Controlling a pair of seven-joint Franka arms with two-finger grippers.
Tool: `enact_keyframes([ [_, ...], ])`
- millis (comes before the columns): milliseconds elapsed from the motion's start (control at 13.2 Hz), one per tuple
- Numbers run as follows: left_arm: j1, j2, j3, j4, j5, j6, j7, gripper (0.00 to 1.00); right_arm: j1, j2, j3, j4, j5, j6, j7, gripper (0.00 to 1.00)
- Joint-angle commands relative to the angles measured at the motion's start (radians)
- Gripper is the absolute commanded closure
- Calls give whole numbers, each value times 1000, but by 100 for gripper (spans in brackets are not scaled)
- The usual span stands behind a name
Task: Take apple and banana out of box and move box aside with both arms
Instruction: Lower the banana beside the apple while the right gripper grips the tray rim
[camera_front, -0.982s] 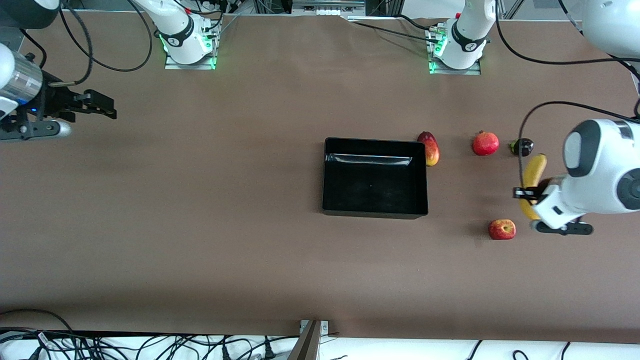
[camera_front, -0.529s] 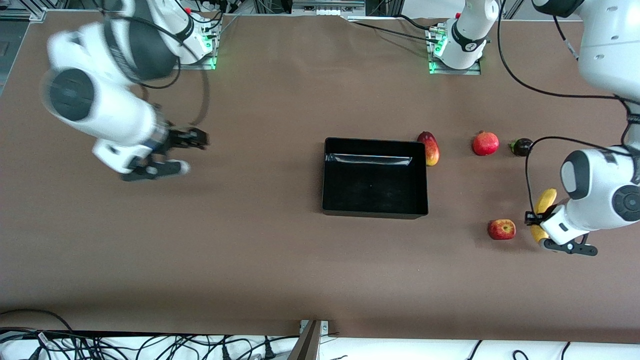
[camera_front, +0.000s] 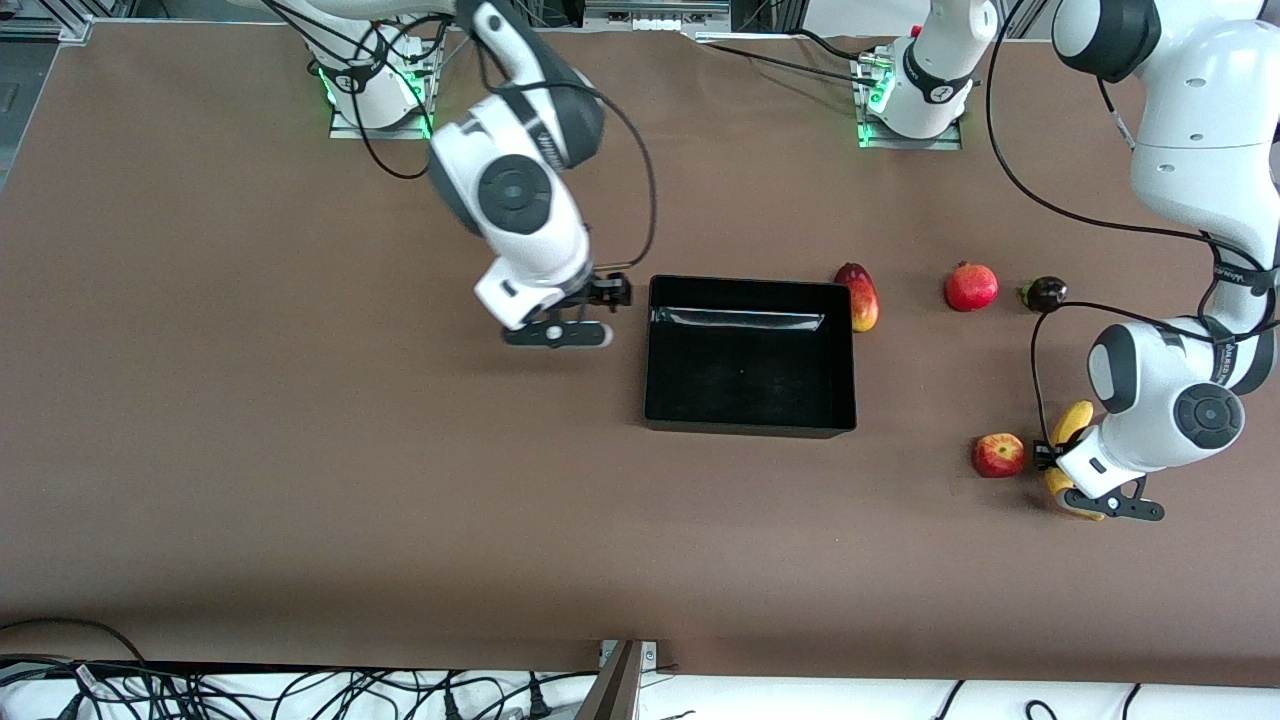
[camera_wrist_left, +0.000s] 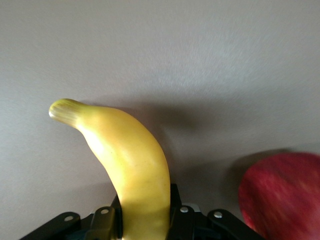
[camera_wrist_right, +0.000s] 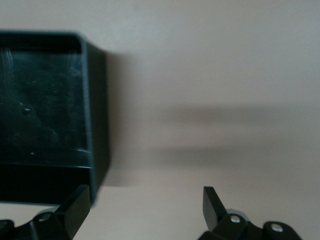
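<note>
Box (camera_front: 750, 356) sits emptied; your left gripper (camera_front: 1052, 456) clamps the banana (camera_front: 1072, 424) beside the apple (camera_front: 999, 455), and your right gripper (camera_front: 612, 292) gapes by the box wall, likely readying a shove.

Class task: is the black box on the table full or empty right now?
Empty. The box shows only its bare black floor; the apple and banana are outside it, on the table.

A mango (camera_front: 860, 296), a pomegranate (camera_front: 971, 287) and a small dark fruit (camera_front: 1046, 293) lie in a row on the brown table (camera_front: 300, 450).
</note>
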Motion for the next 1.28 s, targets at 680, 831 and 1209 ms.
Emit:
enact_keyframes([
  [680, -4, -100, 6, -16, 42, -103, 3, 0, 90, 206, -11, 29, 15, 321, 68, 96],
  [831, -21, -241, 3, -16, 4, -331, 8, 0, 90, 207, -11, 24, 13, 321, 71, 100],
  [1209, -76, -497, 5, -18, -159, -610, -26, 0, 64, 117, -56, 22, 15, 155, 58, 100],
])
